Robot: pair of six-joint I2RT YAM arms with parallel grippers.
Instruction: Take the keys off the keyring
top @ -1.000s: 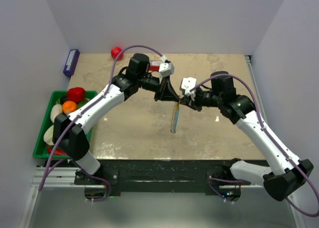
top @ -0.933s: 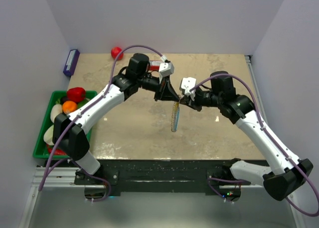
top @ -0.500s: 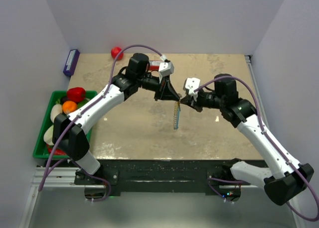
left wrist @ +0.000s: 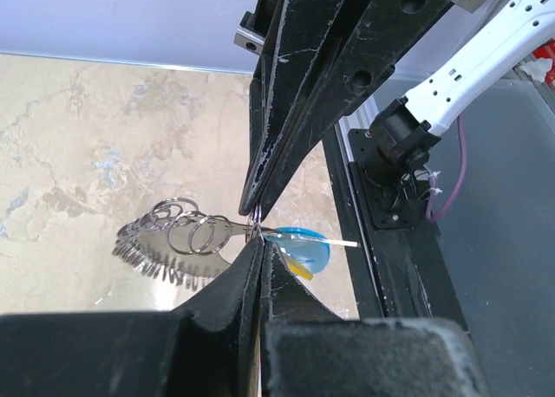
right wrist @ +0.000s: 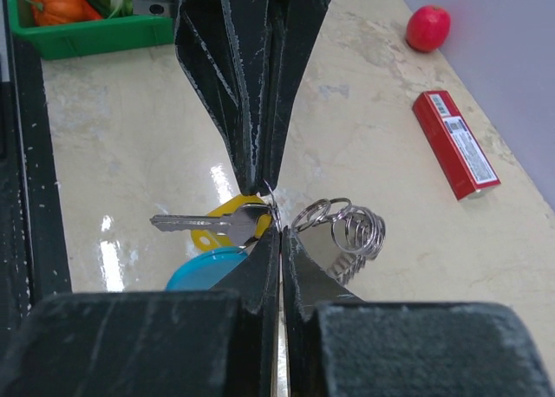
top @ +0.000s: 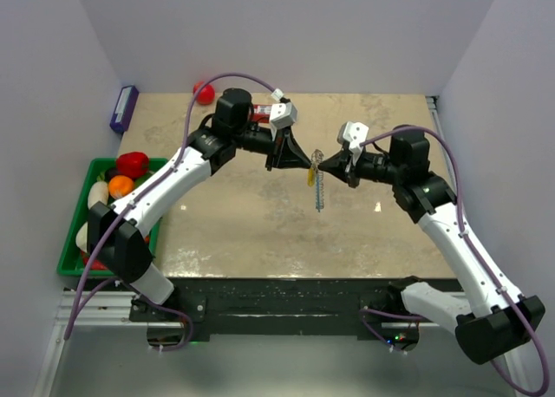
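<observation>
From above, you see a red ball (top: 203,91) near the table's (top: 243,232) far left corner. The keyring (top: 319,193) hangs over its middle, between left gripper (top: 303,164) and right gripper (top: 323,164). Left wrist: jaws pinch its wire tight. Right wrist: jaws clamp it beside the keys (right wrist: 212,224), with a red box (right wrist: 455,143) beyond.

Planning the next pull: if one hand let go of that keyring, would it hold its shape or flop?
Likely holds its shape: the keyring is a springy coil of metal wire, held up where the left hand and right hand pinch it. Probably light, since two fingertip pinches carry it. Its loose keys could swing and tangle.
</observation>
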